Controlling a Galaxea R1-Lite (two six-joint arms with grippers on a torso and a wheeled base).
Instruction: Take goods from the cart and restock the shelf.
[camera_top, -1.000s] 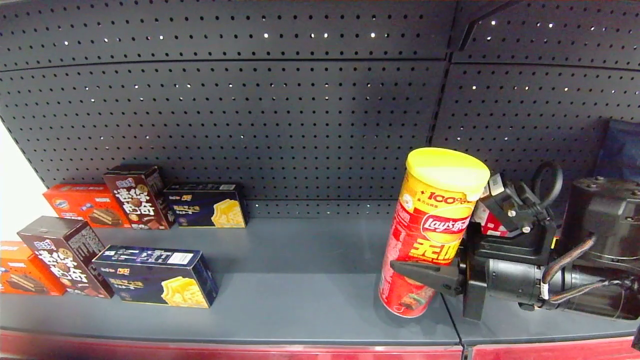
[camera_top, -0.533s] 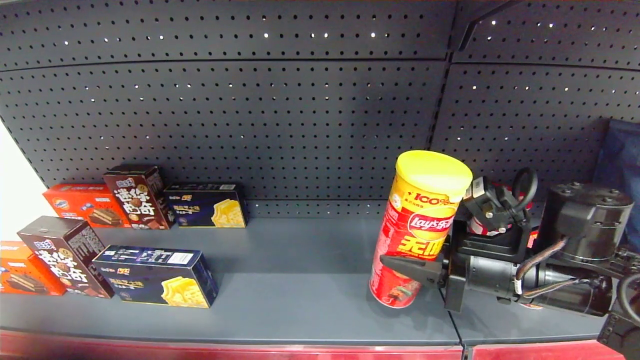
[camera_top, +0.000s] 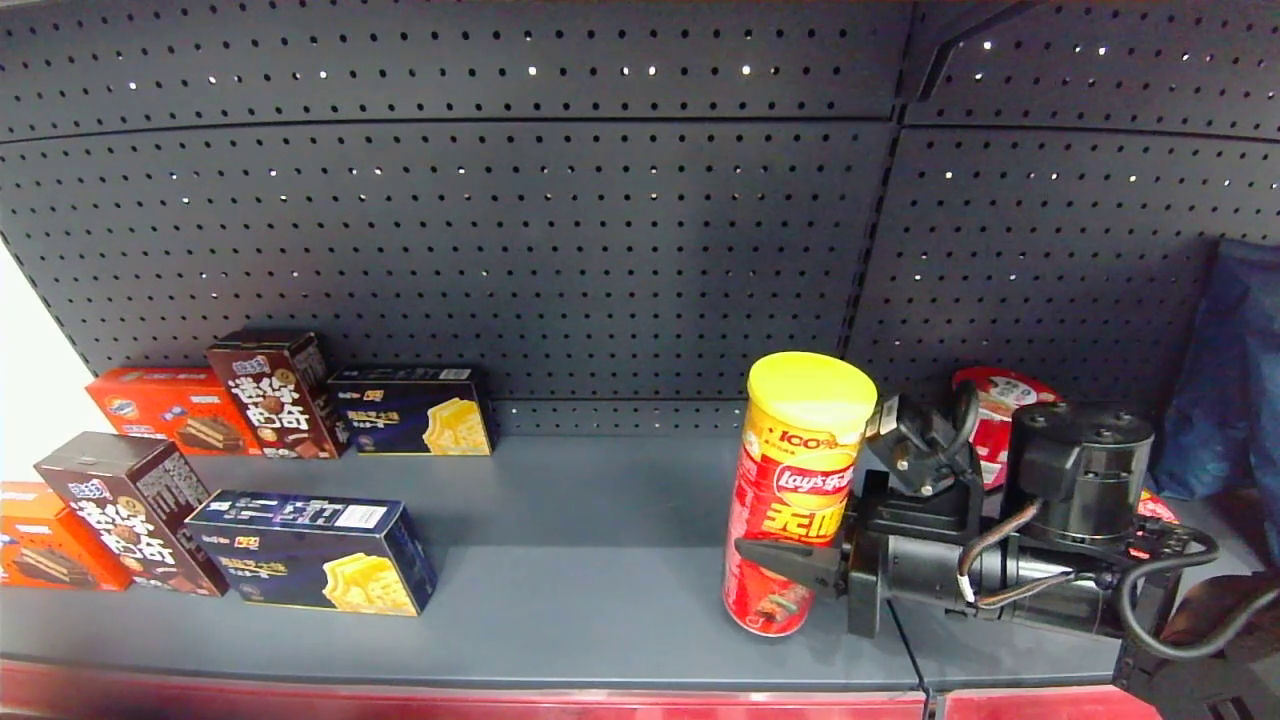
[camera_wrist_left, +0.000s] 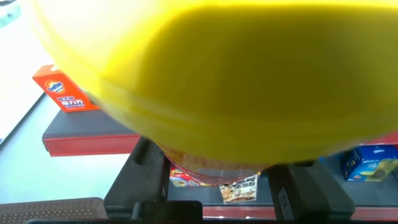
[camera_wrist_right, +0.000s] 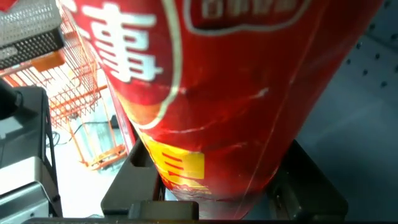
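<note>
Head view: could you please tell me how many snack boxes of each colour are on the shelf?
Orange boxes: 2
Brown boxes: 2
Navy boxes: 2
Total: 6

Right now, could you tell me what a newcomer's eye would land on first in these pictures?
First comes the red chip can with its yellow lid, clamped in the right gripper over the dark shelf, right of middle. Next are the bright snack boxes, set in two rows at the shelf's left end. Away from the shelf, the left gripper holds a second yellow-lidded can.
</note>
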